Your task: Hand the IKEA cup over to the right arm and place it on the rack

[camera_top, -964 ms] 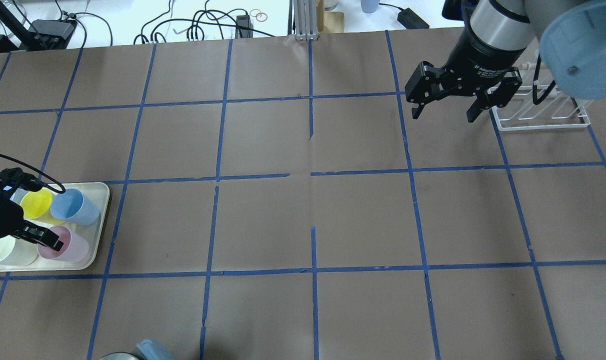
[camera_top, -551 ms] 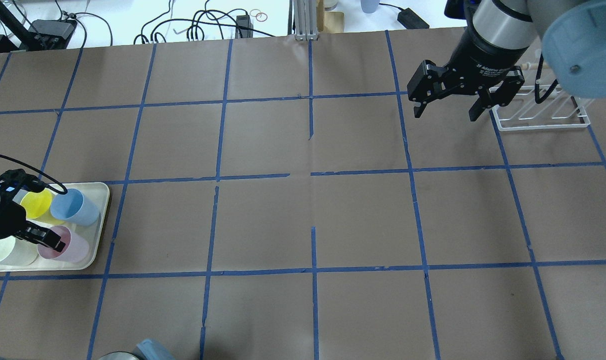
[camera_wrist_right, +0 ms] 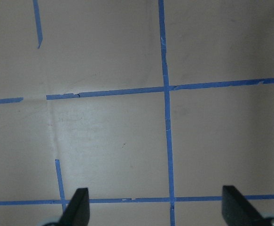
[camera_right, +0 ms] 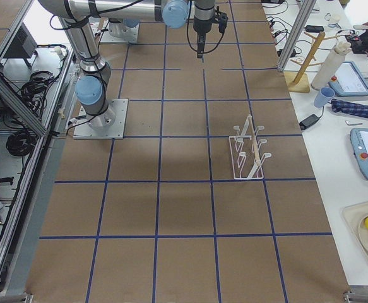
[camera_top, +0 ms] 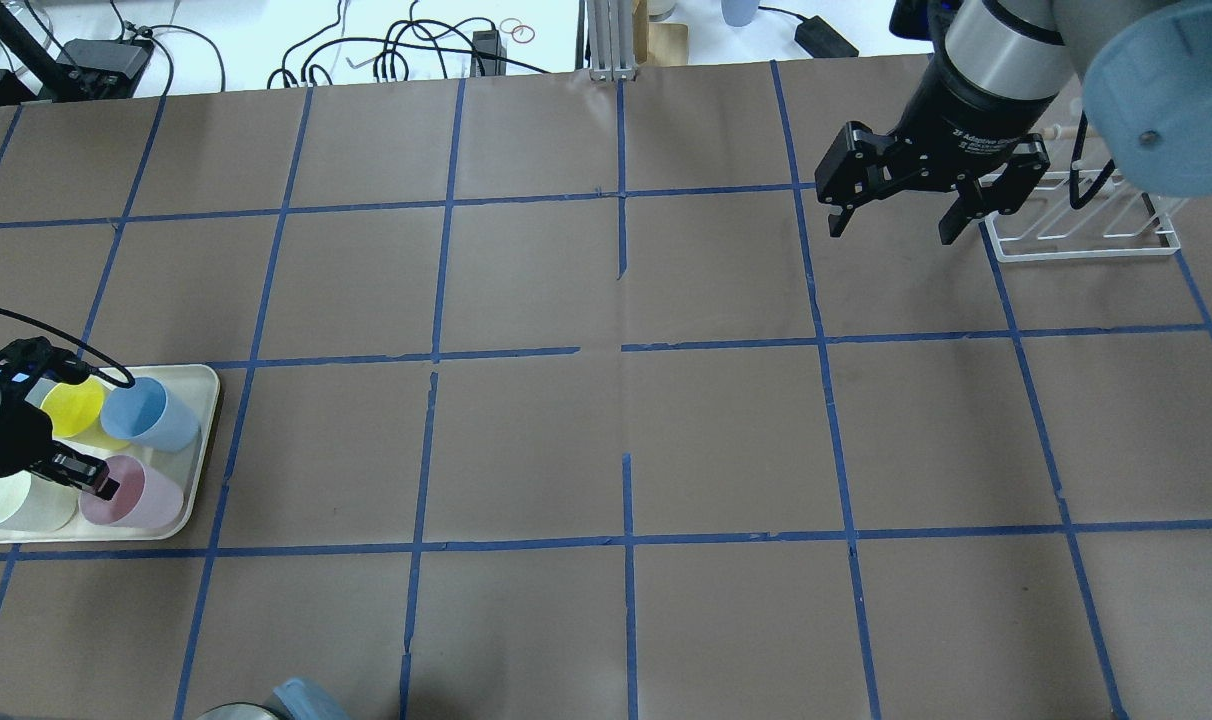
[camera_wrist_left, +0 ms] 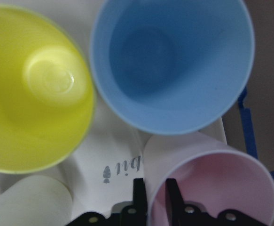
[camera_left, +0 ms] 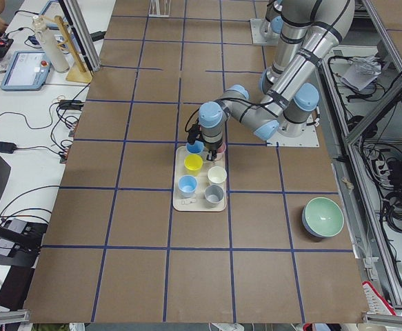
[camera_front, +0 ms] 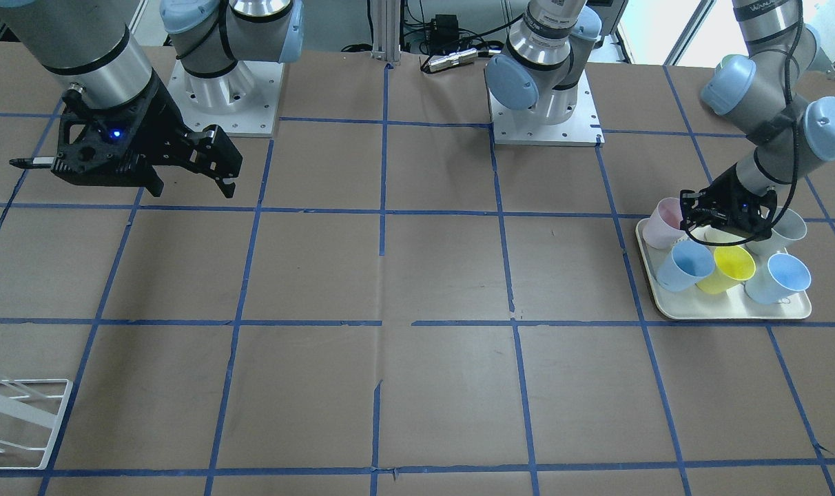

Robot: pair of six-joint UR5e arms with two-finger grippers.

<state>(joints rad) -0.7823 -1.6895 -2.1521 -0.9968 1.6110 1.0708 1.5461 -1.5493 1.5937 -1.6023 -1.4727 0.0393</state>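
- The IKEA cup point(camera_top: 136, 495), a small pale pink tumbler, stands mouth up in the near right corner of a cream tray point(camera_top: 198, 450). The tray sits at the left edge of the worktop point(camera_top: 626, 420).
- The left gripper point(camera_wrist_left: 155, 188) is at the cup. In the wrist view its jaws are drawn close together astride the near rim, one finger inside the mouth and one outside, and they appear to pinch the wall.
- The cup's long axis runs roughly up and down, in line with the fingers, so a straight lift looks like the cleanest way out.
- Neighbours crowd the cup. A blue cup point(camera_top: 151, 415) sits just beyond it, seemingly touching. A yellow cup point(camera_top: 73, 408) is close by, diagonally beyond it to the left, and a cream cup point(camera_top: 6, 500) is just to its left. The tray rim runs close on its right.
- The right gripper point(camera_top: 891, 232) hangs over the far right of the worktop, well apart from the cup. Its jaws are spread wide and hold nothing.
- The white wire rack point(camera_top: 1066, 222) stands just right of that gripper, at the far right.
- The left arm is plainly the nearer one, since the right arm is a whole worktop away.
- In the overhead view no objects show on the taped squares between tray and rack, which leaves generous room for a hand-over in the middle.
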